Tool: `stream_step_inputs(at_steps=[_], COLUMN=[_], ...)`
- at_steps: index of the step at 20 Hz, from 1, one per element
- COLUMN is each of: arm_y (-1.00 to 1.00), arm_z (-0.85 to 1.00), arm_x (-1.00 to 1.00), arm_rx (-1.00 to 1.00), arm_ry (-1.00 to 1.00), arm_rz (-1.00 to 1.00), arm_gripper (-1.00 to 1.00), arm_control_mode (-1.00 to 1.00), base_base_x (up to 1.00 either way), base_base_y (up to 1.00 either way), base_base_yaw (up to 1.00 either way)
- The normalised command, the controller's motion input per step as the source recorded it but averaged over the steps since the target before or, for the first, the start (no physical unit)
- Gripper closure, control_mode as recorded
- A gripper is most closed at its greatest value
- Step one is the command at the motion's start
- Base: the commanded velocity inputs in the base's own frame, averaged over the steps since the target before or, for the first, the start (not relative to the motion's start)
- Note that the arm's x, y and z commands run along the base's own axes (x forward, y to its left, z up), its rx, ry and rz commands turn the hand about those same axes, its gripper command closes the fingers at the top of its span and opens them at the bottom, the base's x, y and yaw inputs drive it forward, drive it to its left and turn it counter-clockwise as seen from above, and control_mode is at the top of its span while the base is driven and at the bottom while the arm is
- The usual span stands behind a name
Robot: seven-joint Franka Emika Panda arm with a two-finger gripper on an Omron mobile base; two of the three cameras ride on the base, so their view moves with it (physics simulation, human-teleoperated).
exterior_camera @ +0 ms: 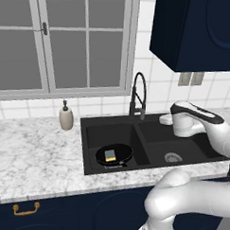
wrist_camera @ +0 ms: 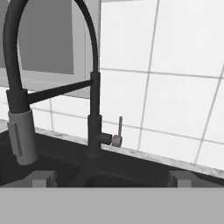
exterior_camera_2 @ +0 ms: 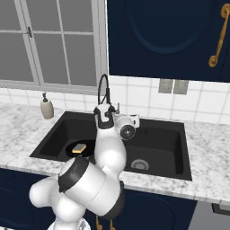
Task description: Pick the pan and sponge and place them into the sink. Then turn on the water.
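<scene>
In the left basin of the sink (exterior_camera: 148, 158): pan (exterior_camera: 114, 155) with sponge (exterior_camera: 110, 156) inside. Above the right basin, near the faucet (exterior_camera: 138, 96): end effector (wrist_camera: 111, 178), fingers spread, nothing held.

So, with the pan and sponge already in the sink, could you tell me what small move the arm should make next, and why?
Probably ease the gripper forward to the faucet's small upright lever. The pan lies in the left basin of the sink with the sponge on it, no stream shows at the faucet, and the hand view faces that lever, apart from it.
</scene>
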Motion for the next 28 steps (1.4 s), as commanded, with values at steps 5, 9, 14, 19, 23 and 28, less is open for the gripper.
stream_step_inputs(at_steps=[5, 9, 14, 19, 23, 28], arm_y=[0.00, 0.00, 0.00, 0.00, 0.00, 0.00], arm_z=[-0.25, -0.10, 0.00, 0.01, 0.00, 0.00], arm_x=[0.42, 0.44, 0.45, 0.33, 0.52, 0.44], arm_rx=[0.07, 0.09, 0.03, 0.00, 0.00, 0.00], arm_ry=[-0.04, 0.00, 0.00, 0.00, 0.00, 0.00], arm_rz=[0.00, 0.00, 0.00, -0.04, -0.03, 0.00], arm_gripper=[-1.00, -1.00, -1.00, -1.00, -1.00, -1.00], arm_control_mode=[-1.00, -1.00, -1.00, -1.00, -1.00, -1.00], base_base_x=[0.00, 0.00, 0.00, 0.00, 0.00, 0.00], base_base_y=[0.00, 0.00, 0.00, 0.00, 0.00, 0.00], base_base_yaw=[0.00, 0.00, 0.00, 0.00, 0.00, 0.00])
